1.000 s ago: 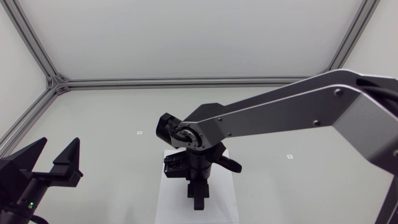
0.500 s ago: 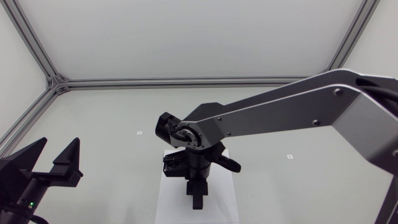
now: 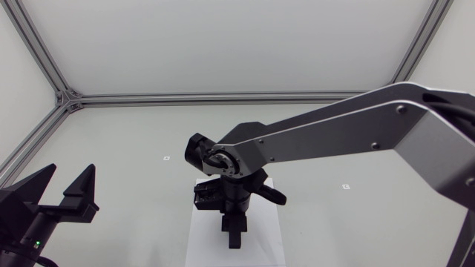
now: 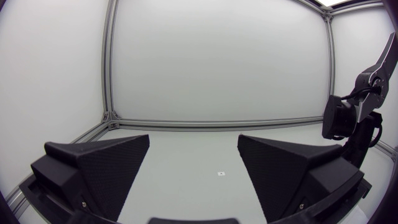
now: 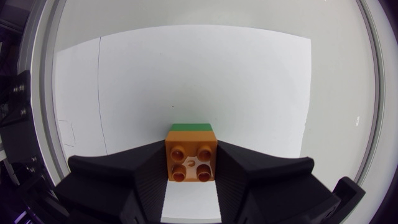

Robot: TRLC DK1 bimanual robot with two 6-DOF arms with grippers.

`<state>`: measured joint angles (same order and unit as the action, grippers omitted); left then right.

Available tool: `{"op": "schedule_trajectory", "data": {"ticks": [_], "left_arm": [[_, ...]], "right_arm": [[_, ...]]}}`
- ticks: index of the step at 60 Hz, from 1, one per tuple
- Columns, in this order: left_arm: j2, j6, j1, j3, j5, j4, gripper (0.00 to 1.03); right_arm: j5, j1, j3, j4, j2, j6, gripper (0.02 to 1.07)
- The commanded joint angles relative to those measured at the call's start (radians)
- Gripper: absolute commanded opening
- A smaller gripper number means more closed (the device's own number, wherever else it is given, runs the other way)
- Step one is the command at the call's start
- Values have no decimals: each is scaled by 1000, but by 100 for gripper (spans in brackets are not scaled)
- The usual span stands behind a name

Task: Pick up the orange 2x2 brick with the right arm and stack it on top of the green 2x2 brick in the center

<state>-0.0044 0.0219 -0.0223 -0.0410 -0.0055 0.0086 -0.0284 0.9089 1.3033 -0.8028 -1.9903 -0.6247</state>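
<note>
Orange brick (image 5: 191,163) in right hand (image 5: 191,152), over green brick (image 5: 190,127)

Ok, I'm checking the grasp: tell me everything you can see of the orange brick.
The orange brick is a glossy plastic 2x2 block, its four round studs facing the wrist camera. It sits square between the fingers of the right gripper, which touch it on two opposite sides. A strip of the green brick shows just ahead of it; whether the two are joined cannot be told. The head view hides it.
</note>
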Motion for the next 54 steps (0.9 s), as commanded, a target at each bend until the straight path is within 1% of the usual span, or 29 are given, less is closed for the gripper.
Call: {"op": "schedule_trajectory", "data": {"ticks": [1,5,8,9,10,17,26,34,36,41,54], "left_arm": [[-8,-13,2,41,4,-15,99],[-8,-13,2,41,4,-13,99],[-8,-13,2,41,4,-15,99],[-8,-13,2,41,4,-13,99],[-8,-13,2,41,4,-15,99],[-8,-13,2,41,4,-15,99],[-8,-13,2,41,4,-13,99],[-8,-13,2,41,4,-13,99],[-8,-13,2,41,4,-13,99],[-8,-13,2,41,4,-13,99],[-8,-13,2,41,4,-15,99]], "right_arm": [[7,5,-10,11,-35,17,34],[8,7,-15,11,-35,17,45],[10,7,-16,11,-35,16,54],[10,7,-18,11,-35,17,60],[10,7,-19,11,-35,17,62],[15,7,-19,10,-33,16,74],[15,7,-19,7,-25,16,82],[13,4,-15,-9,7,19,100],[13,2,-13,-18,18,22,102],[12,-1,-15,-30,48,29,102],[-4,-2,-33,-75,205,48,102]]}}
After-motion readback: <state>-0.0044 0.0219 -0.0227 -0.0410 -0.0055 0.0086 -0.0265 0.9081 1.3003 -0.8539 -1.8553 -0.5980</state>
